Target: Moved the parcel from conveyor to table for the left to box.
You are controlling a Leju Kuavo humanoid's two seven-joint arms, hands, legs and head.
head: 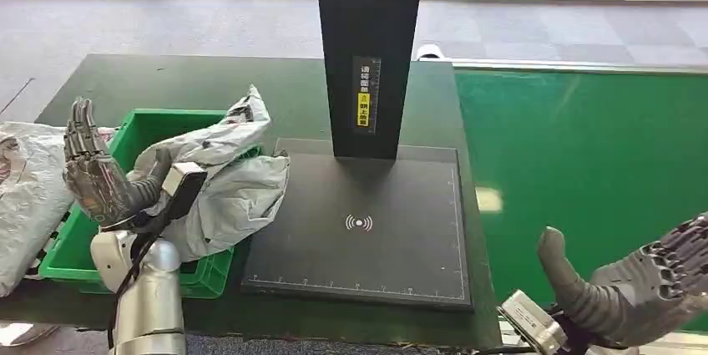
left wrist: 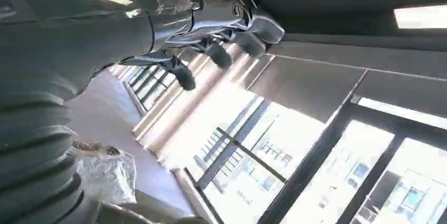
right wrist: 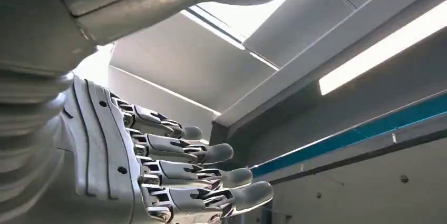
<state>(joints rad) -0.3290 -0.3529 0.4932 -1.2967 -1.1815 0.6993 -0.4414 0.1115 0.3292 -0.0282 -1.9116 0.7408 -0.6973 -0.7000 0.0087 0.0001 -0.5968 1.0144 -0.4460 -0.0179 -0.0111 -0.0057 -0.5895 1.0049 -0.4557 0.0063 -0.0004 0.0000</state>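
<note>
A crumpled grey plastic parcel (head: 225, 180) lies across the right rim of the green box (head: 146, 125), partly inside it and partly hanging onto the black scanner plate (head: 359, 221). My left hand (head: 96, 171) is raised at the box's left side, fingers pointing up and close together, holding nothing, with its thumb close to the parcel. My right hand (head: 643, 284) hovers low over the near edge of the green conveyor (head: 584, 154), fingers apart and empty. In the right wrist view the right hand (right wrist: 158, 171) has straight, spread fingers. In the left wrist view the left hand (left wrist: 211, 34) points at the ceiling.
A black scanner post (head: 367, 54) rises from the back of the plate. Another pale bagged parcel (head: 25, 196) lies at the far left beside the box. The dark green table (head: 209, 79) carries the box and plate.
</note>
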